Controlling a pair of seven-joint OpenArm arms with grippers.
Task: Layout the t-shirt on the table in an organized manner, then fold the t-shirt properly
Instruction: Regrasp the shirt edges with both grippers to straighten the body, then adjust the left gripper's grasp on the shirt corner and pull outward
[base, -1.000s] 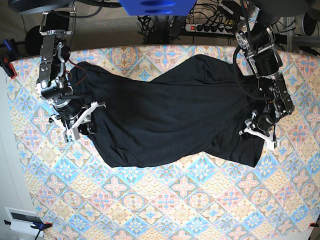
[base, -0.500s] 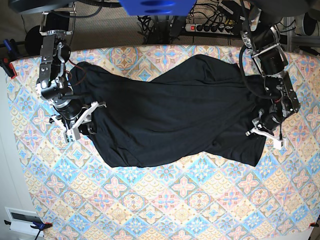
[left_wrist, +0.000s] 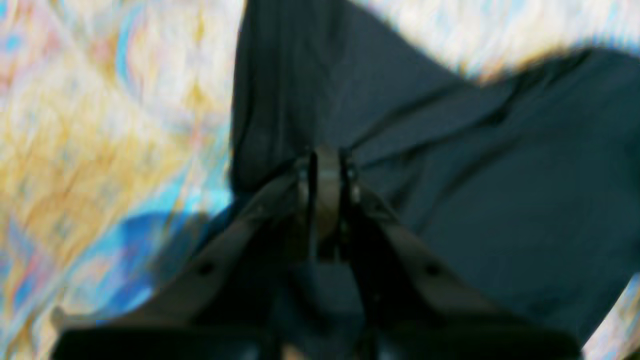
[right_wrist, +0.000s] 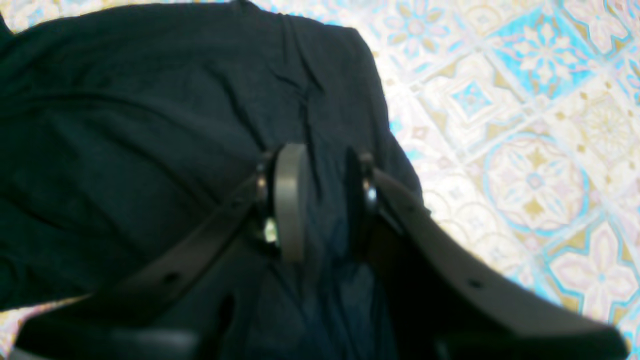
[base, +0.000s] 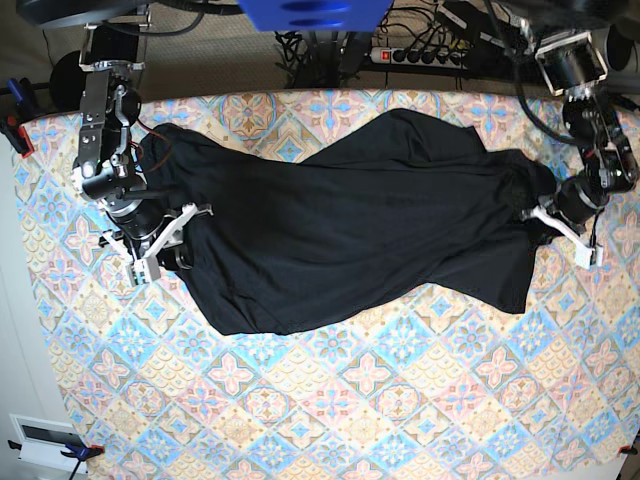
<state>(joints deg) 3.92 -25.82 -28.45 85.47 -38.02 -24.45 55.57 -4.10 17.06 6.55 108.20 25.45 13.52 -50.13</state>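
Readable text: none in any of the three views.
Plain black soft fabric t-shirt: no print, label or brand showing.
Pastel blue, pink and cream patterned table cloth: only diamond and flower tiles, no letters or numbers.
White box at the lower left corner of the base view: it may carry a dark label strip, but it is too small to read.
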